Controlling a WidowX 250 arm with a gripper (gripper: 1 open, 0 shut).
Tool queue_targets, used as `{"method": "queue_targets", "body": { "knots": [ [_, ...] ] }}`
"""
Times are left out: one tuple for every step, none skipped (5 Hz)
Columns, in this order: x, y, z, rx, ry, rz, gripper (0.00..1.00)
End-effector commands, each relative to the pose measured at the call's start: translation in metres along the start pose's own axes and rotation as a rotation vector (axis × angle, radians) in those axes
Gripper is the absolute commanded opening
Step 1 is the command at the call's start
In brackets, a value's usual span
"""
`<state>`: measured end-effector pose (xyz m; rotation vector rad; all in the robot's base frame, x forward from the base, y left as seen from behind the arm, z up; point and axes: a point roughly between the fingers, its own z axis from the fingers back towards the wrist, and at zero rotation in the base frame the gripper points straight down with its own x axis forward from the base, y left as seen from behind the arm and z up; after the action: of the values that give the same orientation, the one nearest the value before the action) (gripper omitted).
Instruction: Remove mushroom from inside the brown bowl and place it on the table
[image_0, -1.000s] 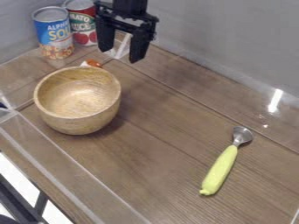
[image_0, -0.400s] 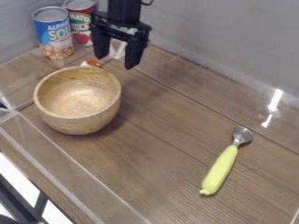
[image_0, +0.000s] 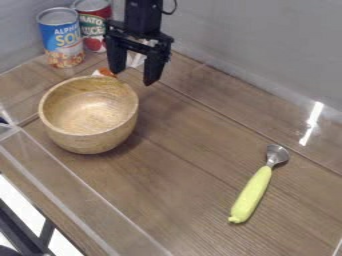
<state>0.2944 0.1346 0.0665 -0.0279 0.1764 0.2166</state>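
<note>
gripper (image_0: 139, 72) hangs open and empty just behind the bowl (image_0: 88, 113), its fingers just right of the mushroom (image_0: 104, 72) lying on the table (image_0: 201, 140) beside the bowl's far rim; lifting straight up avoids nudging it.

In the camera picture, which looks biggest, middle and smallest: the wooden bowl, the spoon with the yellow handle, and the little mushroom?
1. The brown bowl looks biggest.
2. The yellow-handled spoon is next, long but thin; it lies nearer the camera, which may flatter it.
3. The mushroom, partly hidden behind the bowl's rim, looks smallest.
</note>
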Motion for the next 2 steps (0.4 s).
{"method": "queue_targets", "body": {
  "knots": [
    [0.0009, 0.0039, 0.0035, 0.007, -0.022, 0.018, 1.00],
    [0.0026, 0.0023, -0.0018, 0.007, -0.018, 0.021, 1.00]
  ]
}}
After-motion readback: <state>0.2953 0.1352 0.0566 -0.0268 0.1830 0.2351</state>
